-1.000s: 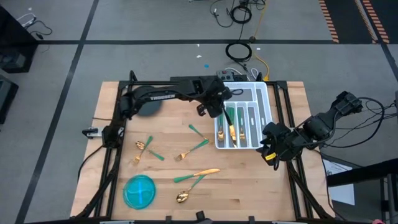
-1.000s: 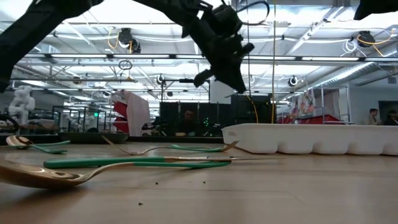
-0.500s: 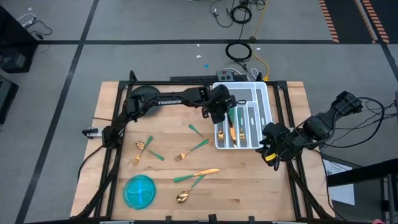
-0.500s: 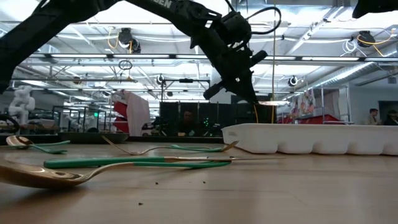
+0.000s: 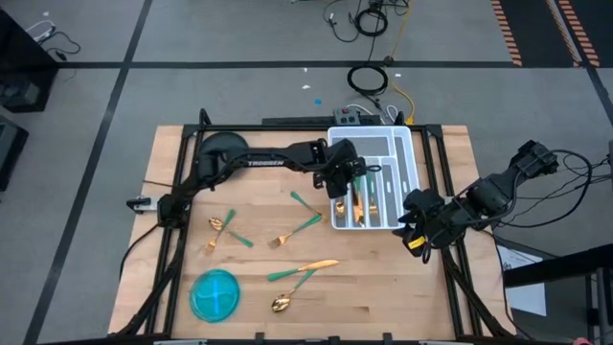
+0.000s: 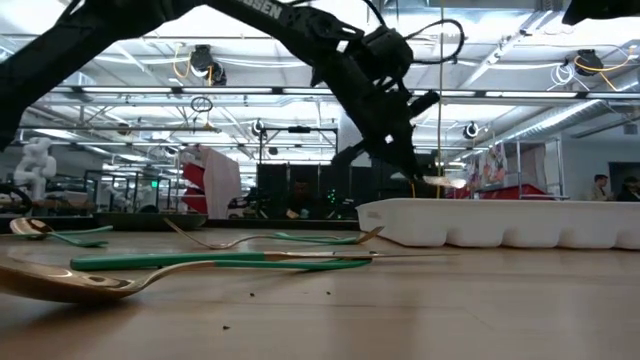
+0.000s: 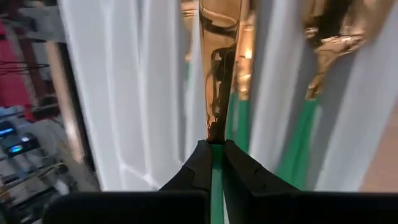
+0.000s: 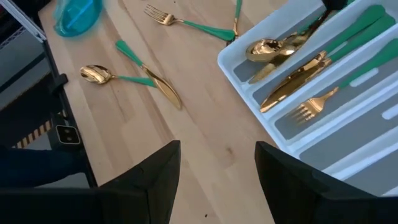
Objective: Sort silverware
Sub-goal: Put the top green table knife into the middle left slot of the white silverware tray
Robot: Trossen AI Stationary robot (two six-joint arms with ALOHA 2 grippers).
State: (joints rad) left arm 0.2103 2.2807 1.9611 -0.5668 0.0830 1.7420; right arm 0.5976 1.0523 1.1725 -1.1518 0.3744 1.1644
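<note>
The sorting stood partly done. The white tray at the far right of the wooden table already held several pieces of silverware; the right wrist view showed a spoon, a knife and a fork lying in separate slots, gold heads toward the near end and green handles pointing away. The left gripper hung over the tray, its fingers closed tight on the green handle of a knife whose gold blade reached out above one of the long slots; in the low view the blade tip sat just above the tray's rim, so this piece was judged held for placing and not yet released. The right gripper waited near the tray's near right corner, fingers apart and holding nothing. Still loose on the table were a group at the left, a fork near the middle, a green-handled piece beside the tray, and a knife and spoon toward the front, the latter close to the blue bowl. Roughly half the pieces therefore appeared to remain unsorted; exact counts in the tray could not be read.
</note>
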